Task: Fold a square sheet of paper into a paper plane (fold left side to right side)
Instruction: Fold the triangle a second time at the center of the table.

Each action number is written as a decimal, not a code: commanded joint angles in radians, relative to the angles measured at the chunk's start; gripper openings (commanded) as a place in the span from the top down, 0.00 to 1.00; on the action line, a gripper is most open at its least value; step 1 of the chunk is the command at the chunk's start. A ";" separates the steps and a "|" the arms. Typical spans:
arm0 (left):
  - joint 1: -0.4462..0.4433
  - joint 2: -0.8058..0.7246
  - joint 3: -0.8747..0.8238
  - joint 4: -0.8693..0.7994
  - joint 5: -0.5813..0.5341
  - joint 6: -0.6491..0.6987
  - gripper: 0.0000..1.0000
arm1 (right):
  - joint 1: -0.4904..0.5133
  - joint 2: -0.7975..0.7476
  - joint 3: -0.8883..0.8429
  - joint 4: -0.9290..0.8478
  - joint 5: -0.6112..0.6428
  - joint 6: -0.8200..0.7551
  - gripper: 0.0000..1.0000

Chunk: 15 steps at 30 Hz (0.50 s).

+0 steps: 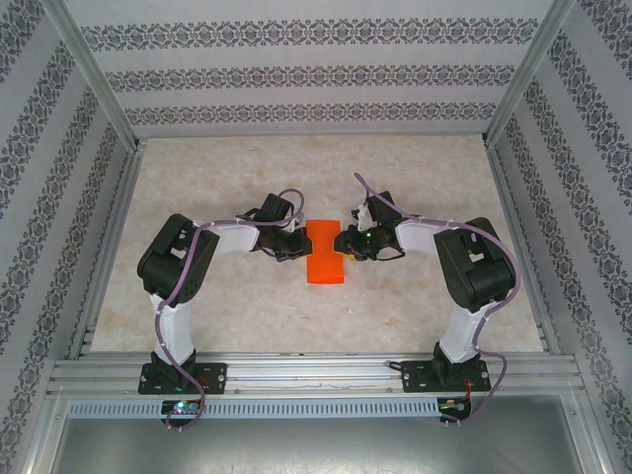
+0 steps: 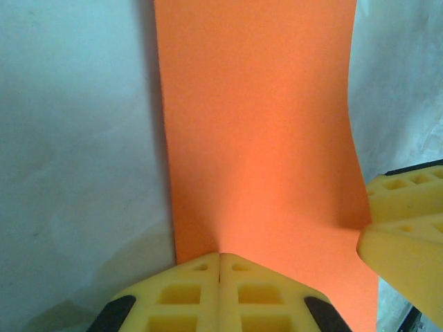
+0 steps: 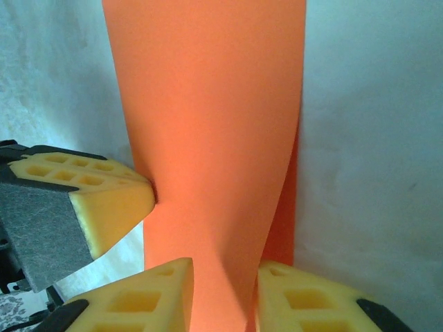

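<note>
Orange paper folded to a narrow strip, at worktop ctr, btwn both arms. Left hand clenched, tips touching paper's left edge. Right hand: fingers straddle a raised paper layer w/ a gap, can't tell if pinched.

Under your left gripper and right gripper you have a pale, marbled beige tabletop. Beyond them and out to both sides stand white walls banded with dark floral pattern, framed by aluminium posts. Behind them runs a metal rail. Your light is soft and even.
</note>
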 commanded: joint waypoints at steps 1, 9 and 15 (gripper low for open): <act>-0.012 -0.011 -0.035 -0.045 -0.028 -0.005 0.95 | -0.006 0.028 0.017 0.008 -0.023 -0.021 0.76; -0.012 -0.035 -0.023 -0.051 -0.025 0.015 0.85 | -0.006 0.036 0.011 -0.002 -0.017 -0.028 0.94; -0.012 -0.138 -0.019 -0.060 -0.059 0.077 0.71 | -0.006 0.015 0.012 -0.004 -0.021 -0.005 0.99</act>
